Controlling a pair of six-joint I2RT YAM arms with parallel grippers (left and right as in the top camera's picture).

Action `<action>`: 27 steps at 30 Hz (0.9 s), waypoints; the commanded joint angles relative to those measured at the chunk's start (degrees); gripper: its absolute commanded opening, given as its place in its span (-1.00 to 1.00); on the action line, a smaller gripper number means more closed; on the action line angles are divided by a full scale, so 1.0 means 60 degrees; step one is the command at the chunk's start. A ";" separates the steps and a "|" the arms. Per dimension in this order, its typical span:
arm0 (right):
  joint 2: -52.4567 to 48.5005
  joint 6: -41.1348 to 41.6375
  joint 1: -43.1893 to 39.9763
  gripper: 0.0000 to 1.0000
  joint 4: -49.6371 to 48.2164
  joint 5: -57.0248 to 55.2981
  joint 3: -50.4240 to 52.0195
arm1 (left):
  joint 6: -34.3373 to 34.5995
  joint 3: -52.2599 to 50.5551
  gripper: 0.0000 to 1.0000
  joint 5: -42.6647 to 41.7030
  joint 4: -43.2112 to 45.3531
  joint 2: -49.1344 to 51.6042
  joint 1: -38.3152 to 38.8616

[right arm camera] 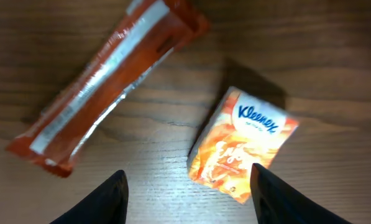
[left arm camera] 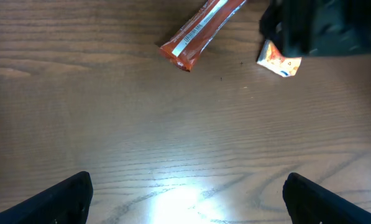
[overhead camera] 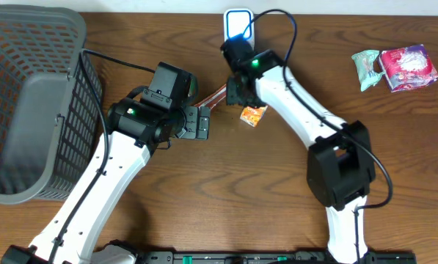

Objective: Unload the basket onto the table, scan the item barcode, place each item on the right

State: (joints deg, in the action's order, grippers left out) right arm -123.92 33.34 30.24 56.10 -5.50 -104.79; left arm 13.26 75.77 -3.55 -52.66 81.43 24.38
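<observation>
I log one scanner, partly hidden behind my right pincer, which is spread and empty. Left pincer spread wide. One orange bar, one tissue pack, two far packets.

— Both arms white?
— White links and black joints, left arm and right arm alike. A green light glows near each wrist, a black cable loops off the right, and the right gripper has black fingers.

You get overhead view straight down over whole surface. Both wrist views sit close, facing down, sharing orange bar and Kleenex pack.
</observation>
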 commanded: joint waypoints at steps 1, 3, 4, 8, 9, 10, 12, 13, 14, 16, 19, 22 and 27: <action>-0.0455 0.0459 0.0182 0.12 -0.0076 -0.1158 0.0270 | -0.0018 0.0036 0.96 -0.0011 -0.0040 0.0029 -0.0040; -0.0517 0.0648 0.0295 0.12 -0.0171 -0.1829 0.0470 | -0.0018 0.0036 0.96 -0.0011 -0.0040 0.0029 -0.0040; -0.0521 0.0648 0.0331 0.11 -0.0222 -0.1971 0.0546 | -0.0018 0.0036 0.96 -0.0011 -0.0036 0.0029 -0.0040; -0.0550 0.0648 0.0408 0.04 -0.0568 -0.2073 0.0947 | -0.0018 0.0036 0.96 -0.0011 -0.0036 0.0029 -0.0040; -0.0550 0.0652 0.0415 0.04 -0.0798 -0.2065 0.1198 | -0.0018 0.0036 0.96 -0.0011 -0.0036 0.0029 -0.0040; -0.0550 0.0652 0.0415 0.04 -0.0969 -0.2062 0.1377 | -0.0018 0.0036 0.96 -0.0011 -0.0040 0.0029 -0.0040; -0.0550 0.0648 0.0415 0.00 -0.1268 -0.1996 0.1701 | -0.0018 0.0036 0.96 -0.0011 -0.0040 0.0029 -0.0040; -0.0550 0.0645 0.0415 -0.13 -0.1308 -0.2004 0.1796 | -0.0018 0.0036 0.96 -0.0011 -0.0036 0.0029 -0.0040; -0.0550 0.0641 0.0412 -0.29 -0.1290 -0.2007 0.1836 | -0.0018 0.0036 0.95 -0.0011 -0.0036 0.0029 -0.0040; -0.0539 0.0637 0.0412 -0.52 -0.1217 -0.2000 0.1814 | -0.0018 0.0036 0.96 -0.0011 -0.0036 0.0029 -0.0040; -0.0470 0.0634 0.0390 -0.90 -0.0656 -0.2004 0.1275 | -0.0018 0.0036 0.96 -0.0011 -0.0040 0.0029 -0.0040; -0.0368 0.0080 0.0284 -0.98 0.0102 -0.1840 0.0342 | -0.0018 0.0036 0.96 -0.0011 -0.0036 0.0029 -0.0040; -0.0179 -0.1617 -0.0273 -0.98 0.0444 0.1107 -0.0772 | -0.0018 0.0036 0.96 -0.0011 -0.0036 0.0029 -0.0040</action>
State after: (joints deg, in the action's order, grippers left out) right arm -126.89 31.51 31.24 58.59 -11.84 -105.03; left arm 13.26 75.77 -3.57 -52.66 81.43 24.38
